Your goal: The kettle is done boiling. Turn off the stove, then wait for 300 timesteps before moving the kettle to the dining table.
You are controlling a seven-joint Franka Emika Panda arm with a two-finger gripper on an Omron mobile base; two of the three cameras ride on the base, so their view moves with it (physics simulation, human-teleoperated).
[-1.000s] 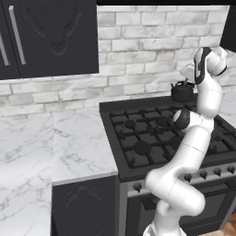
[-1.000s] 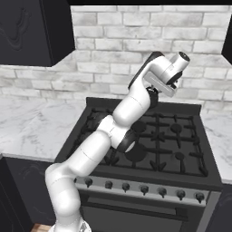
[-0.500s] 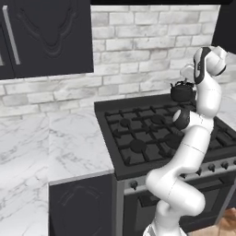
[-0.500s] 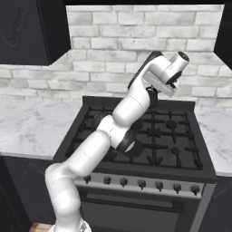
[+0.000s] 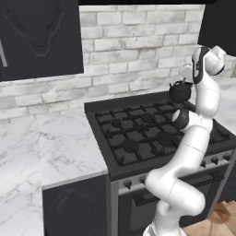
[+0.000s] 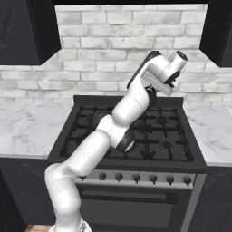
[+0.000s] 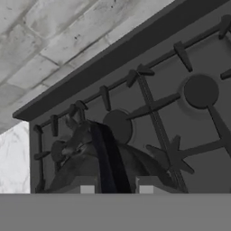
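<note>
Hand view, claw (image 7: 115, 189) closed on kettle (image 7: 97, 162) handle, raised above stove (image 7: 180, 113) grates

Domestic kitchen, rendered. A wide black gas stove (image 6: 136, 131) with cast-iron grates, round burners and a row of small dark knobs (image 6: 145, 177) on a silver front strip stands below the pincer (image 7: 115, 187), an oven door (image 6: 127, 210) beneath the knobs. White grey-veined marble bench (image 5: 41, 156) runs to either side of the stove over dark cabinet doors (image 5: 76, 207). Behind the pincer rises a whitewashed brick backsplash (image 6: 113, 50), flanked above by dark wall cupboards (image 5: 39, 37). A small black kettle (image 5: 180, 91) hangs just under the pincer, over the rear grates.
</note>
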